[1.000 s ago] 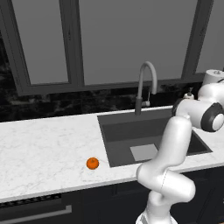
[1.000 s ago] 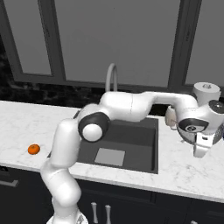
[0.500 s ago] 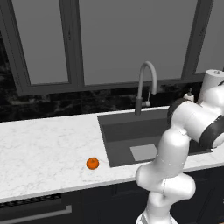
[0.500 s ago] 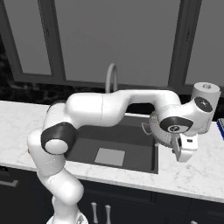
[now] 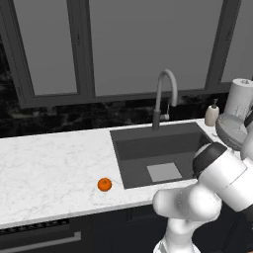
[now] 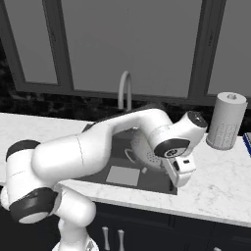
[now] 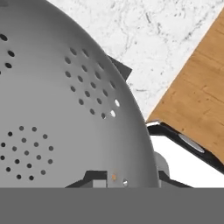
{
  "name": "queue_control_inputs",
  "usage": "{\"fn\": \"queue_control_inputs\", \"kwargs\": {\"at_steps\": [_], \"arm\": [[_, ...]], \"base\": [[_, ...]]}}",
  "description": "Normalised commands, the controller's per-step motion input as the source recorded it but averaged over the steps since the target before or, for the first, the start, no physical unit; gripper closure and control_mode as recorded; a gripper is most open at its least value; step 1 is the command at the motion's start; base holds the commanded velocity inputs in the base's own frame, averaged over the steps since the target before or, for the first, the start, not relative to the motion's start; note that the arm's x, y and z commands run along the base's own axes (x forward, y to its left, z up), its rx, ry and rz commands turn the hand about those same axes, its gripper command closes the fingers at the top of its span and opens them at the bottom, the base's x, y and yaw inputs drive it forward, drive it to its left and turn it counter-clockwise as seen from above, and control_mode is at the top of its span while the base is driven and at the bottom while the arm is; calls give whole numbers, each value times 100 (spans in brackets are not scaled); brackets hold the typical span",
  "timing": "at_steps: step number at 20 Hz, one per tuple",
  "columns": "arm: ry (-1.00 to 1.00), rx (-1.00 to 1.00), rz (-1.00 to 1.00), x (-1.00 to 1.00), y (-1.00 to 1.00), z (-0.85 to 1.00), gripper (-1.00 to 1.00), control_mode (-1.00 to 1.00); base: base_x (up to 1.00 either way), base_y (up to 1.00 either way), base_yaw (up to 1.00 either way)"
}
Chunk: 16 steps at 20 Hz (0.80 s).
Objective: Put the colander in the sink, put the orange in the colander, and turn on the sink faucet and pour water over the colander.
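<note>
My gripper (image 6: 170, 165) is shut on the rim of the colander (image 6: 143, 148), a light-grey perforated bowl that hangs tilted above the right end of the sink (image 6: 123, 175). From the left, the colander (image 5: 231, 129) shows past the sink's (image 5: 157, 148) right edge. Seen from the hand, the colander (image 7: 65, 109) bulges right in front of the gripper (image 7: 127, 178), with marble counter behind it. The orange (image 5: 104, 184) lies on the counter, left of the sink's front corner. Behind the basin stands the sink faucet (image 5: 165, 99); no water is running.
A white paper-towel roll (image 6: 225, 120) stands on the counter to the right of the sink, with a small soap dispenser (image 5: 212, 114) near it. My arm (image 6: 98, 147) arches across the basin. Wood floor (image 7: 197, 100) shows beyond the counter edge.
The arm has swung left, carrying the colander from above the right counter to over the sink's right end. The orange has not moved.
</note>
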Motion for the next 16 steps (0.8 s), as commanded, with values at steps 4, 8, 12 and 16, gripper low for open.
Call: {"fn": "queue_control_inputs", "kwargs": {"at_steps": [4, 8, 12, 16], "arm": [[3, 1, 34, 30, 26, 0, 100, -100], [0, 0, 42, 30, 0, -5, 100, -100], [0, 4, 46, 26, -3, -14, 100, -100], [-1, 4, 50, 38, -2, -21, 100, -100]], "base": [[0, 0, 0], [0, 0, 0], [0, 0, 0], [0, 0, 0]]}}
